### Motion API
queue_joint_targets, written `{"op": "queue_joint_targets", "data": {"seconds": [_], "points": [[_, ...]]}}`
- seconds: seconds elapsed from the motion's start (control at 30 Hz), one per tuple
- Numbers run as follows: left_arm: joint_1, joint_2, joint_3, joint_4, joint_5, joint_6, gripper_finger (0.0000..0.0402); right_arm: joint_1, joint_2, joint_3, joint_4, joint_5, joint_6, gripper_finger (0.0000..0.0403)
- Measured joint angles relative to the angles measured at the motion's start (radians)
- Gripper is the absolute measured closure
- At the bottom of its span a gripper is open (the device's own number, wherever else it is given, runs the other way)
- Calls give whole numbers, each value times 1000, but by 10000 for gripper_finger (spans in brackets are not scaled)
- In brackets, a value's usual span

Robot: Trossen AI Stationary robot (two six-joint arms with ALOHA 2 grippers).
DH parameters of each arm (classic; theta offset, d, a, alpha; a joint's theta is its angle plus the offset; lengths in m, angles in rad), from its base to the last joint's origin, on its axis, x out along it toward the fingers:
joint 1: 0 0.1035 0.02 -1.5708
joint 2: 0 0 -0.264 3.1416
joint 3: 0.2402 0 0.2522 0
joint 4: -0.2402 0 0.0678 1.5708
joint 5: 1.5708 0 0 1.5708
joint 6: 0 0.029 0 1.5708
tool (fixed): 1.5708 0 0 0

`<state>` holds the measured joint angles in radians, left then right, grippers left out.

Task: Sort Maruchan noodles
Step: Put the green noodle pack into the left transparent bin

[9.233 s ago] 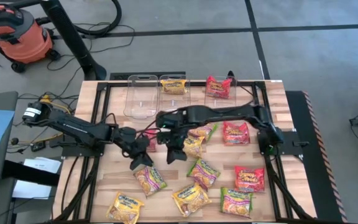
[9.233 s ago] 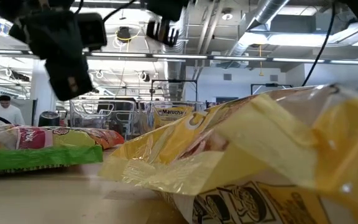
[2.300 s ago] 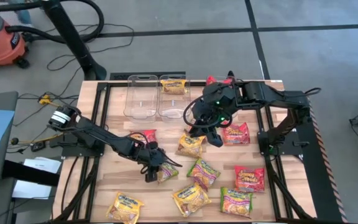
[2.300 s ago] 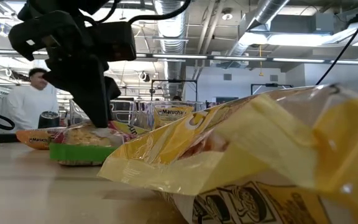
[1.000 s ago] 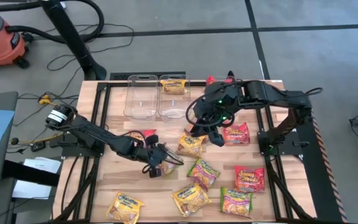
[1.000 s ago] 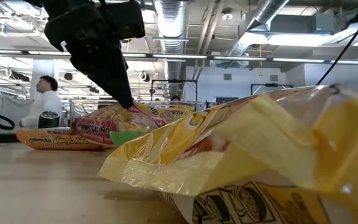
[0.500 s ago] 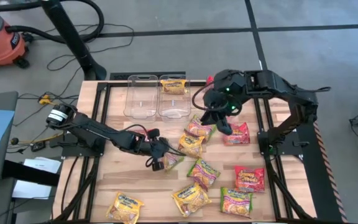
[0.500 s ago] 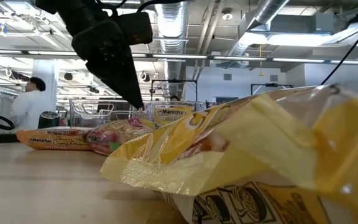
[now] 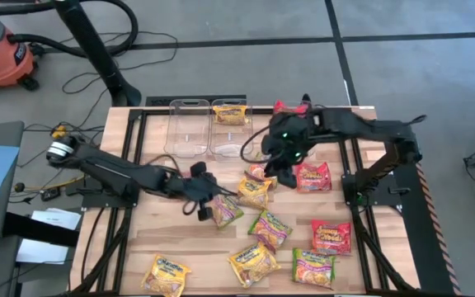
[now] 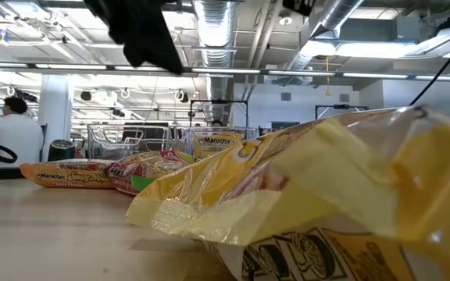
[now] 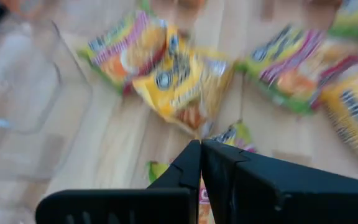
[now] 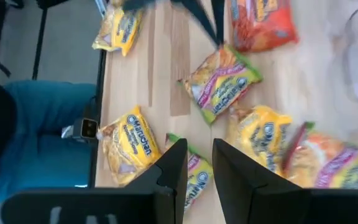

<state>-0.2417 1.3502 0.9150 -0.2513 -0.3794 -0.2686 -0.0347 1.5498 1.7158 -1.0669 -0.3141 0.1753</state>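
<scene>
- Hovering pressed together, the left claw (image 9: pixel 207 203) could merely nudge the green-and-pink packet (image 9: pixel 227 209) across the bench (image 9: pixel 138 239).
- The right claw (image 9: pixel 275 167), slightly spread and empty, risks snagging the overlapping yellow packet (image 9: pixel 253 193).

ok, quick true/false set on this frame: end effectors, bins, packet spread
1. The left end effector is shut over a green-and-pink crinkly ramen packet. True; it does not grip the packet.
2. The right end effector is clamped on a red packet. False: its fingers stand apart with nothing between them.
3. The middle clear plastic bin holds a yellow ramen packet. True.
4. The leftmost clear plastic bin is full of packets. False: no packet shows in it.
5. All packets are already binned. False: many lie on the wooden table, such as a red-orange ramen packet.
</scene>
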Motion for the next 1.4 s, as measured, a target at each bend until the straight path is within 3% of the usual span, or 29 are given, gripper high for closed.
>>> {"op": "queue_joint_targets", "data": {"seconds": [0.2, 0.43, 0.6, 0.8, 1.17, 1.4], "points": [[0, -140, 1, -85, 91, -28, 401, 39, 22, -137, 194, -5, 136, 301], [-50, -179, -7, -198, 244, -100, 401, 87, 24, -308, 503, -1, 309, 301], [-103, -134, -61, -194, 243, -189, 401, 108, 47, -413, 684, 5, 437, 301], [-131, -23, -127, -25, 242, -233, 401, 114, 142, -431, 717, 11, 487, 301], [-127, 180, -128, 69, 142, -252, 401, 105, 325, -427, 758, 32, 531, 301], [-123, 208, -129, 87, 83, -252, 401, 105, 392, -422, 788, 62, 579, 301]]}}
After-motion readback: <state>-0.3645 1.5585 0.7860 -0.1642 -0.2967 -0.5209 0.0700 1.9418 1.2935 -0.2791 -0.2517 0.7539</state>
